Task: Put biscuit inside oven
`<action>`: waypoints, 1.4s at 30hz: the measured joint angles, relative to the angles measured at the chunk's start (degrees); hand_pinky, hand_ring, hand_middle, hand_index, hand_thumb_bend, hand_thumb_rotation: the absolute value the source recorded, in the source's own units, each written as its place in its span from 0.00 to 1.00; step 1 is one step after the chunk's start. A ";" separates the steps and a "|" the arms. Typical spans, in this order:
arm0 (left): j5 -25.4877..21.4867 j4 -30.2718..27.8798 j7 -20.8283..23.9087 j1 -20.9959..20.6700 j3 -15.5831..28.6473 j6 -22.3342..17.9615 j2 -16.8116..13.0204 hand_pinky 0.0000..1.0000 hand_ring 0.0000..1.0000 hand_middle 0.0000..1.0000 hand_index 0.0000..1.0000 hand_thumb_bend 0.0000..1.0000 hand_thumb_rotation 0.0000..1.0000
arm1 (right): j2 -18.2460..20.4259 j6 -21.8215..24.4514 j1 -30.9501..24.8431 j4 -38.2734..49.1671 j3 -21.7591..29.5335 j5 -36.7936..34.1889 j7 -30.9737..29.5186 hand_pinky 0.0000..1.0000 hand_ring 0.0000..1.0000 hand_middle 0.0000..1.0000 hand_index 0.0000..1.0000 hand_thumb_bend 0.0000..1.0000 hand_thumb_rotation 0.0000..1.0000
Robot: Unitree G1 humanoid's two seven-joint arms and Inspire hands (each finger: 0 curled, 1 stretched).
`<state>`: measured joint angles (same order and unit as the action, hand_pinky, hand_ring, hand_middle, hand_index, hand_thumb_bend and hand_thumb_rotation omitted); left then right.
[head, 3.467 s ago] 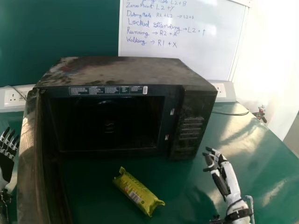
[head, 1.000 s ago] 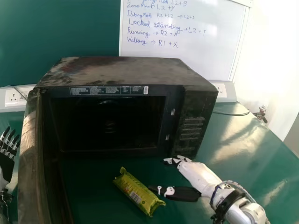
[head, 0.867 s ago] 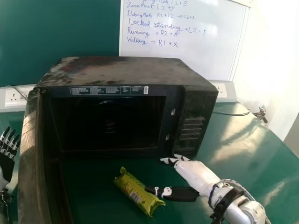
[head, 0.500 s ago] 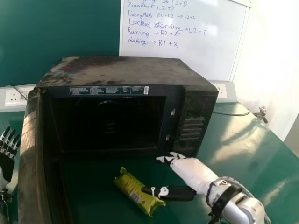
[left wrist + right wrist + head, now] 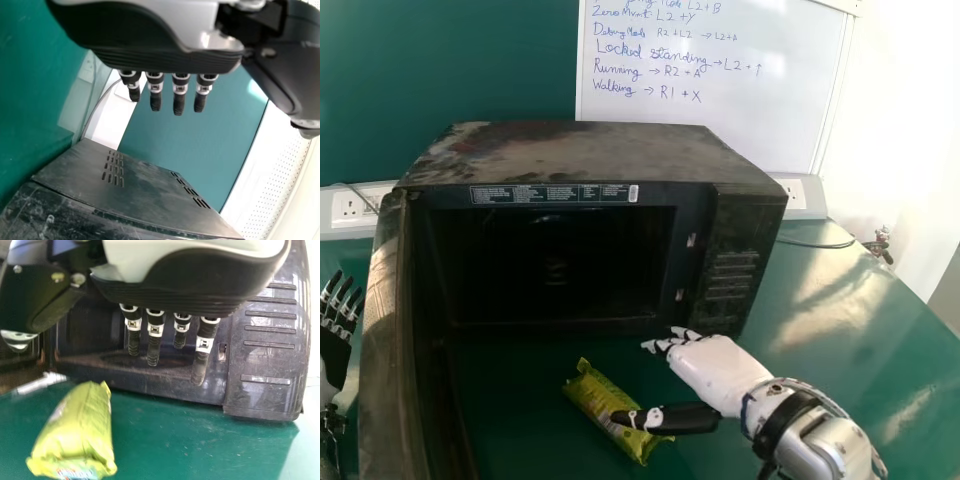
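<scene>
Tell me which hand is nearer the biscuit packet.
Right. The right hand is right of the packet, its thumb overlapping it in the head view; the left hand is left of the open oven door.

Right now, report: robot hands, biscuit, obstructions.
Right robot hand open by biscuit pack, no grip. Left robot hand open. Pack on table, outside oven. Door open, not blocking.

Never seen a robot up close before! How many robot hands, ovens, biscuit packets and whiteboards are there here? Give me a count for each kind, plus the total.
Robot hands: 2 (left hand, right hand)
Ovens: 1 (black oven, door open)
Biscuit packets: 1 (yellow-green packet, on the table)
Whiteboards: 1 (whiteboard behind the oven)
Total: 5
</scene>
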<state>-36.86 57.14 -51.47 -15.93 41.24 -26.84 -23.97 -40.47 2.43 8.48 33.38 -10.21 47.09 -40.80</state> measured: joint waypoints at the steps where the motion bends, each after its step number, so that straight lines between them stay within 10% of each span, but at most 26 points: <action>1: 0.00 -0.14 0.06 0.05 0.00 0.00 0.05 0.00 0.41 0.59 0.81 0.76 0.84 | 0.20 0.07 0.06 0.01 -0.39 0.94 -0.08 0.64 0.83 0.88 0.94 1.00 0.78; 18: 0.00 -0.28 0.21 0.07 0.00 0.00 0.13 0.03 0.41 0.59 0.80 0.79 0.81 | 2.37 -2.71 3.85 -1.25 -6.22 14.64 -5.05 0.60 0.77 0.81 0.88 1.00 0.78; 35: -0.01 -0.59 -0.03 0.26 0.00 0.01 0.19 0.03 0.42 0.59 0.74 0.84 0.77 | 3.53 -11.98 3.96 -3.65 -13.03 32.71 -0.30 0.35 0.49 0.62 0.83 1.00 0.89; 42: -0.01 -0.75 0.00 0.30 0.00 0.01 0.24 0.03 0.42 0.59 0.75 0.84 0.76 | 3.98 -13.04 2.57 -4.13 -14.11 39.18 3.87 0.39 0.50 0.64 0.83 1.00 0.86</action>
<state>-36.87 56.38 -51.47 -15.63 41.24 -26.84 -23.72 -36.49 -10.61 11.05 29.25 -24.32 86.27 -36.93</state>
